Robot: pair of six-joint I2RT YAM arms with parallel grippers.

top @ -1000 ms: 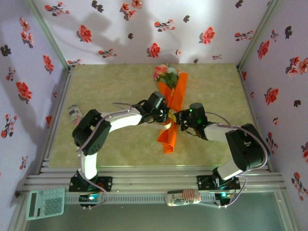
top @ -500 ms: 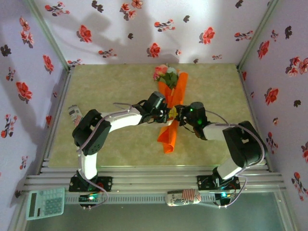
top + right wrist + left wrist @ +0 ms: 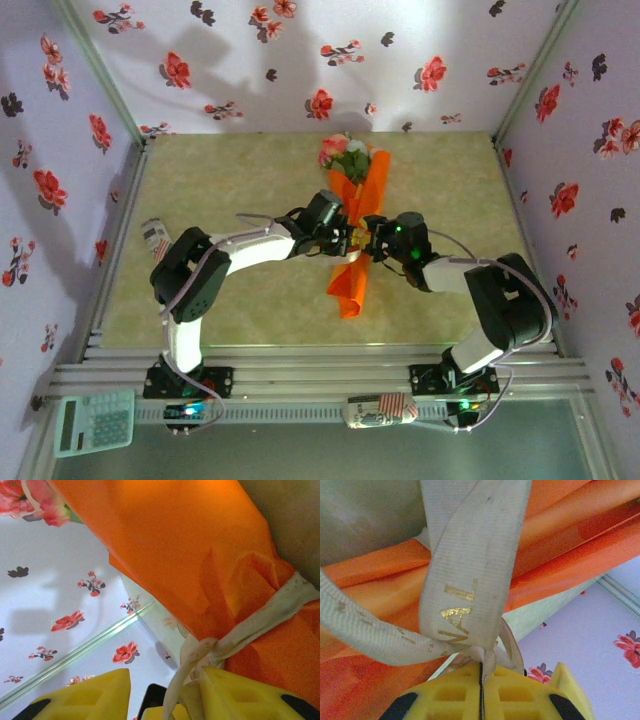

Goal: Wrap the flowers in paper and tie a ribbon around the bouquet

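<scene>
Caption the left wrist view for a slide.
Close-up: left gripper shut on the gold-lettered cream ribbon against the orange paper.

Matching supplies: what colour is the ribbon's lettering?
Gold on the cream ribbon; left wrist view shows it best.

From above and behind me, the top camera looks down over the table [image 3: 230,190] to the far wall [image 3: 300,60]. My left wrist camera faces right, pressed close to the ribbon [image 3: 465,580]; my right wrist camera faces left, as close, against the bouquet [image 3: 165,545]. All three share the bouquet's tied waist.
</scene>
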